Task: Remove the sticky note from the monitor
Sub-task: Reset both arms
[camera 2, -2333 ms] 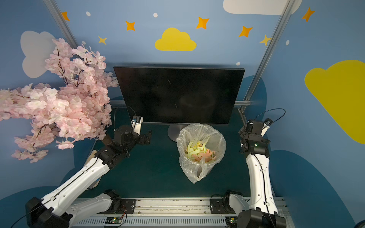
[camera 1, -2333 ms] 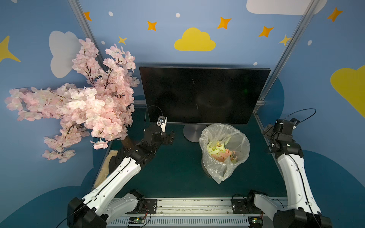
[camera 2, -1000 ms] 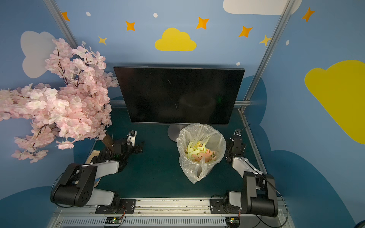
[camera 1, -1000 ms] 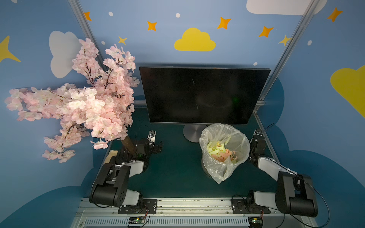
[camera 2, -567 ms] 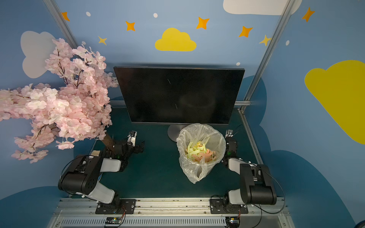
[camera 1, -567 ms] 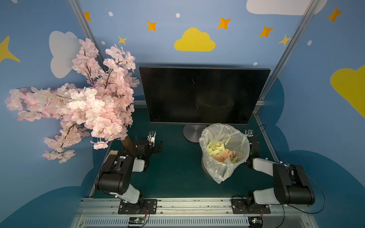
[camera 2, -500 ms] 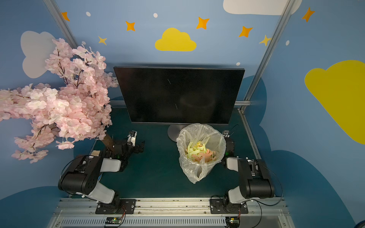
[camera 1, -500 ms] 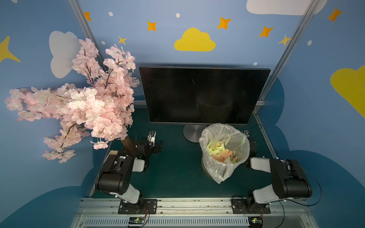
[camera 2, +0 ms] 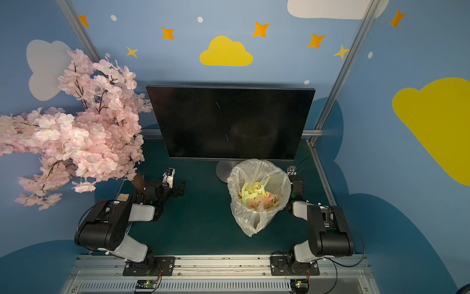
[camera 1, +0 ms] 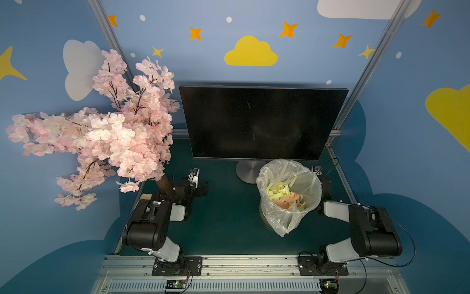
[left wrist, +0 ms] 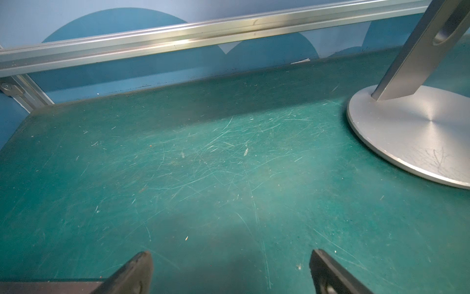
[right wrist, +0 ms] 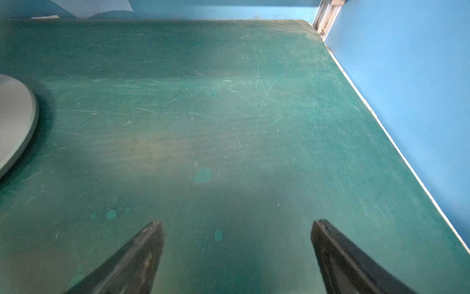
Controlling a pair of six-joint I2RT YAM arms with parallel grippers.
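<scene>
Left gripper (left wrist: 230, 272) and right gripper (right wrist: 236, 244), two fingers each, spread wide and empty; one monitor (camera 1: 262, 122) beyond the fingertips; one lined bin (camera 1: 277, 219) beside the right fingers.

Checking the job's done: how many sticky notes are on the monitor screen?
0. The monitor screen is bare black in both top views; coloured paper strips lie only in the bin bag. Its back is hidden.
</scene>
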